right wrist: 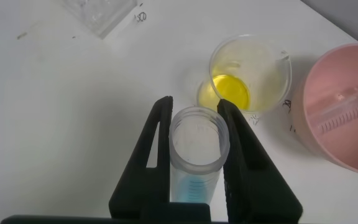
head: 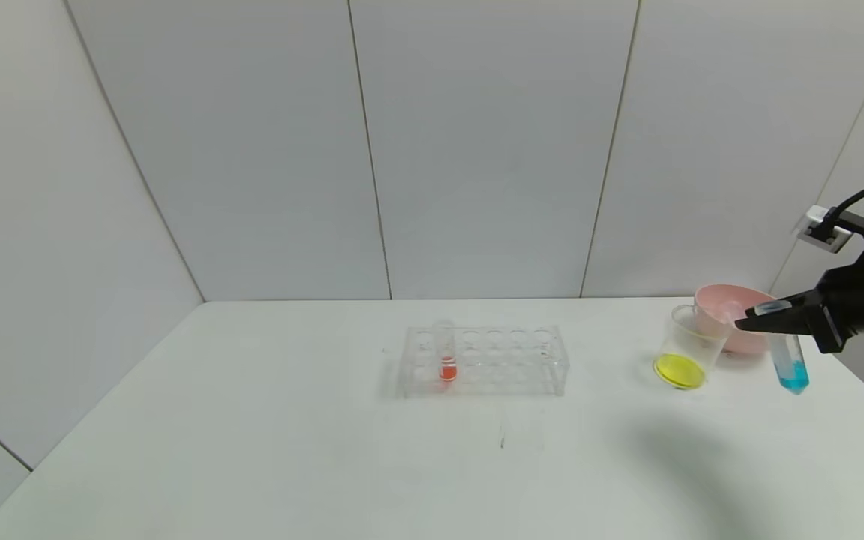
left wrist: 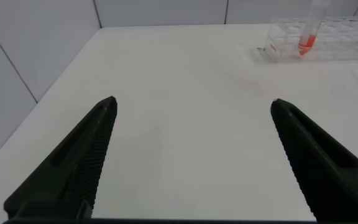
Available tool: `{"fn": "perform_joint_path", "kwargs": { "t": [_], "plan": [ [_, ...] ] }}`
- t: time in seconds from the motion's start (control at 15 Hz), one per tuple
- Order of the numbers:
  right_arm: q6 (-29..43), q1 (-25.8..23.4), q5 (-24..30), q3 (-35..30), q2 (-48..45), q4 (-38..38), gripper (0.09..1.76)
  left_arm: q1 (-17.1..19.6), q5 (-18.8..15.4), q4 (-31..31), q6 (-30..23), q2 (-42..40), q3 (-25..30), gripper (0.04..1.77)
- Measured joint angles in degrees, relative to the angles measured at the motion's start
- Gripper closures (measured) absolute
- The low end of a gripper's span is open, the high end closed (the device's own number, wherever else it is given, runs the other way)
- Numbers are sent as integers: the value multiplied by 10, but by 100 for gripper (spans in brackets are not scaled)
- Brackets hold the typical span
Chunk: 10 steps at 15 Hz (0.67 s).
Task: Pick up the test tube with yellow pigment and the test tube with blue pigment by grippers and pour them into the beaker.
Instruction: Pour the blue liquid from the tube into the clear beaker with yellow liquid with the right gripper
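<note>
White desk [head: 327, 450], grey panel walls. Beaker [head: 691, 346] already holds yellow liquid. Just beside it, right gripper [head: 747, 324] clamps the blue tube [head: 790, 364] upright near its rim, so nothing spills before tipping. Left gripper [left wrist: 191, 112] parked, spread wide, empty.

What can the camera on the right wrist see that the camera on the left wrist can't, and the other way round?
Only the right wrist view shows the right gripper shut on the test tube with blue pigment, seen from above its open mouth, plus the beaker with yellow liquid at its bottom and the pink bowl beside it.

Only the left wrist view shows the left gripper, open over bare table and holding nothing, and the tube of orange-red liquid standing in the rack.

Both show the white table and part of the clear tube rack.
</note>
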<state>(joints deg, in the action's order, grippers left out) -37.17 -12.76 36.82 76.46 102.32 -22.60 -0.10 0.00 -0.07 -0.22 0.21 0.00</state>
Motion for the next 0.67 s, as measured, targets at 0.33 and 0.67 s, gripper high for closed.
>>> {"fn": "perform_joint_path", "kwargs": {
  "t": [0.33,0.67],
  "plan": [
    [-85,-22,-3,182,74,-197,130,0,0,0,0,0,0,5],
    [-158,-24,-14,352,162,-333,130,0,0,0,0,0,0,5]
  ]
}}
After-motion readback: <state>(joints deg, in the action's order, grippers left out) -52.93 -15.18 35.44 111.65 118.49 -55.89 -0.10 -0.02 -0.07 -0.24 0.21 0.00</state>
